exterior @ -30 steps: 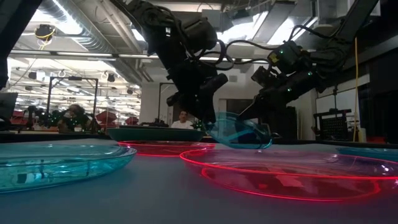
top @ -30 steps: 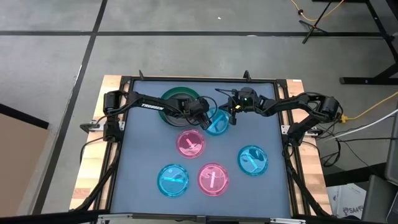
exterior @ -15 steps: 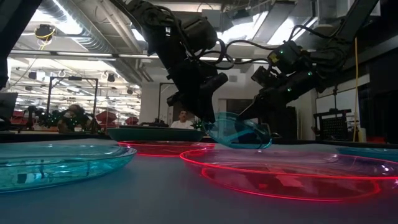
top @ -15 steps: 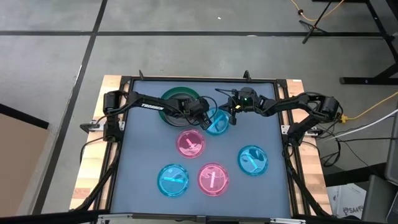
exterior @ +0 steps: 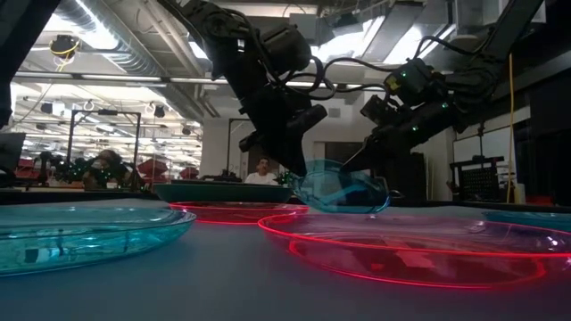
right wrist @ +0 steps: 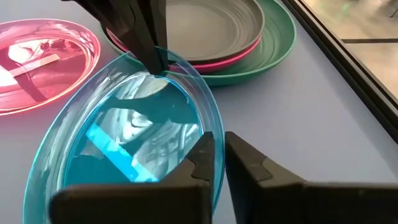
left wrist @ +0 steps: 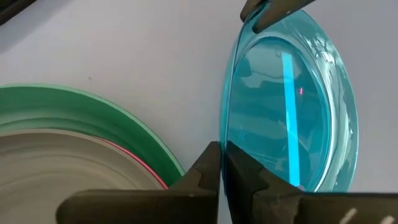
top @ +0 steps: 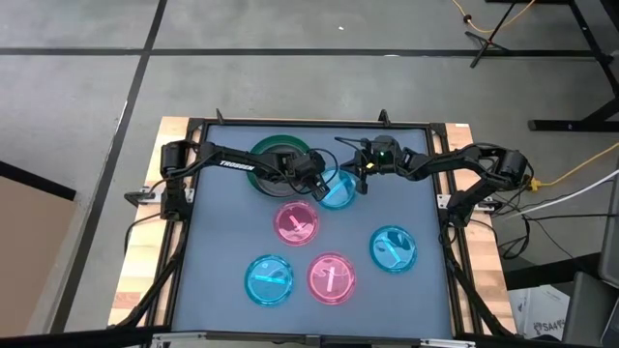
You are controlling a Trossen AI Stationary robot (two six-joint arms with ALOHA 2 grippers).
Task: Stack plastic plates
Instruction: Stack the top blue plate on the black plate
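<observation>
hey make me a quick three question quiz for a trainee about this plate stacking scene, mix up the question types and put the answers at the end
1. True or false: the left gripper is shut on the rim of a cyan plate.
2. Multiple choice: which plate lies at the bottom of the stack at the back of the table? A) dark green B) clear pink C) cyan
3. Fill in: apart from the stack and the gripped plate, ___ plates lie singly on the table in the high view.

Key
1. True. The right gripper is at the opposite rim of the same plate; whether it grips cannot be told.
2. A, with a pink edge and a grey plate above it.
3. Four: two pink, two cyan.
</observation>
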